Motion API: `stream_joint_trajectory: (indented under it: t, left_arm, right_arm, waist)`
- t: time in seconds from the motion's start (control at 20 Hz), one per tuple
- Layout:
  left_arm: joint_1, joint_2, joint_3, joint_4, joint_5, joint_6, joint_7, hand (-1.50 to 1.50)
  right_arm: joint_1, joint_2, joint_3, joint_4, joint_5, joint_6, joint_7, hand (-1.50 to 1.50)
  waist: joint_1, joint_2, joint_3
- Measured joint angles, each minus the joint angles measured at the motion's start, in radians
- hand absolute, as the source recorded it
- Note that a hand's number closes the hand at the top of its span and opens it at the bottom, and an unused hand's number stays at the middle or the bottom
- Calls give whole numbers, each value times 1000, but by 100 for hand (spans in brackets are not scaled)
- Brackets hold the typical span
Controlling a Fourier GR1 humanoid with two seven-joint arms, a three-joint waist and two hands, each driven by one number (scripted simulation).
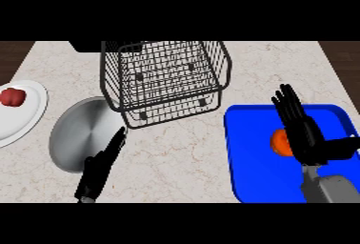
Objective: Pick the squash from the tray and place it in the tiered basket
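An orange squash [280,142] lies on the blue tray [256,162] at the right, partly hidden by my right hand [304,131]. That hand stands edge-on just right of the squash, fingers straight and pointing away, thumb out to the right; it is open. The black wire tiered basket [167,78] stands at the back middle of the counter, with nothing in it. My left hand [100,167] rests open at the lower left, fingers straight, over the edge of a metal plate.
A round metal plate [81,131] lies left of the basket. A white plate [21,116] at the left edge carries a red fruit [13,96]. Bare marble counter lies between the tray and the metal plate.
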Motion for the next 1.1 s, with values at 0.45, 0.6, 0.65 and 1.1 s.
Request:
stream_joint_trajectory:
  t: [0.45,0.6,0.65,1.1]
  left_arm:
    - [-71,-6,99,-96,83,-4,58,0]
    - [-114,-2,117,-114,114,-21,111,0]
    - [-128,2,125,-108,123,-32,125,0]
    - [-178,-8,144,-119,136,-45,169,0]
  right_arm:
    - [142,-57,-256,24,45,-100,-327,-150]
    - [194,-8,-348,74,26,-140,-471,-150]
    - [215,-1,-360,90,35,-134,-526,-150]
    - [449,-49,-257,-74,332,-320,-510,-150]
  waist:
    - [-50,-2,9]
    - [-35,1,9]
    - [-29,2,9]
    - [-12,1,4]
